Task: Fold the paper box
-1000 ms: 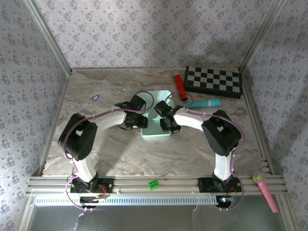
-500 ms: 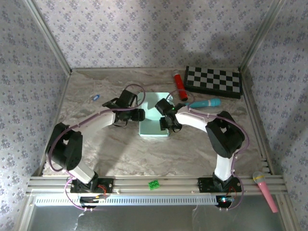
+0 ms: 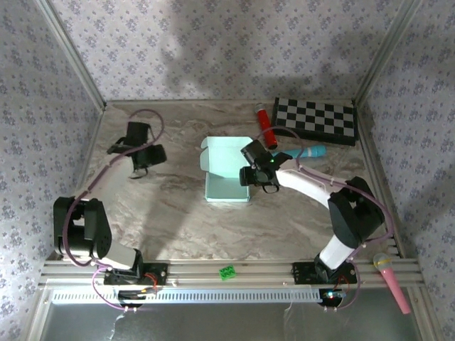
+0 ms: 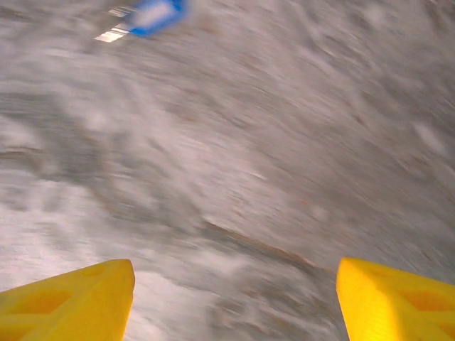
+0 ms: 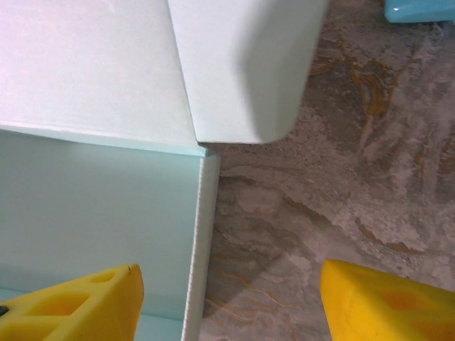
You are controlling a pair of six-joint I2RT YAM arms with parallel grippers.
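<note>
Top external: paper box (image 3: 225, 165) sits mid-table (image 3: 178, 227), tray part formed, lid panel open on the far side. Right gripper (image 3: 250, 167) is at the box's right edge, fingers spread and grasping nothing; on the right wrist view one tip is over the box interior, the other over marble. Left gripper (image 3: 138, 169) is well apart on the left over bare marble, fingers released, empty, with a blurred blue item (image 4: 153, 14) nearby. Teal microphone (image 3: 309, 152), red cylinder (image 3: 266, 126) and checkerboard (image 3: 315, 119) lie beyond on the right.

The paper box (image 3: 226, 174), pale mint-green card, sits mid-table (image 3: 178, 213) half folded, tray walls up and lid flap open toward the far side, rounded tab out.
</note>
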